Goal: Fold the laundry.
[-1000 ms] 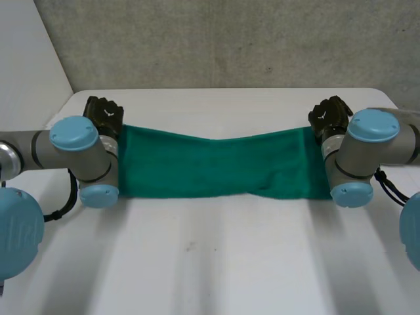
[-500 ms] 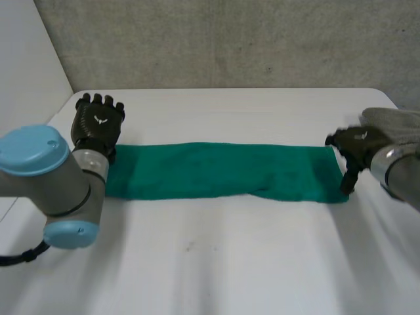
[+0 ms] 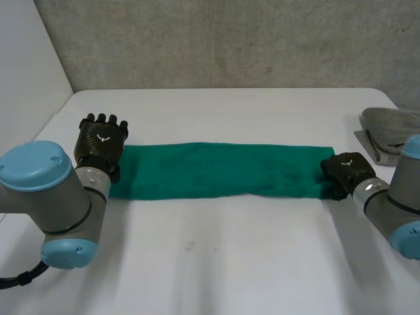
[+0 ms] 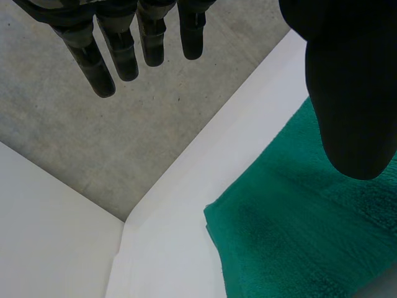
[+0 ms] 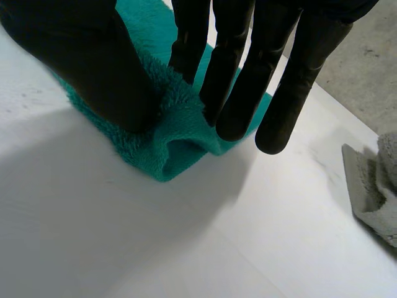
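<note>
Green towel (image 3: pixel 216 170) is noted as fluffy matt terry, table (image 3: pixel 216 262) as smooth & matt, grey cloth (image 3: pixel 394 128) as nubbly fabric, wall (image 3: pixel 230 39) as rough, prob. concrete.

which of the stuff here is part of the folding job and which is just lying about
In the job:
- green towel, lying as a long strip
- right hand, pinching one end of it
- left hand, open at the other end

Lying about:
- grey cloth, untouched at the edge of the white table; possibly laundry for later
</note>
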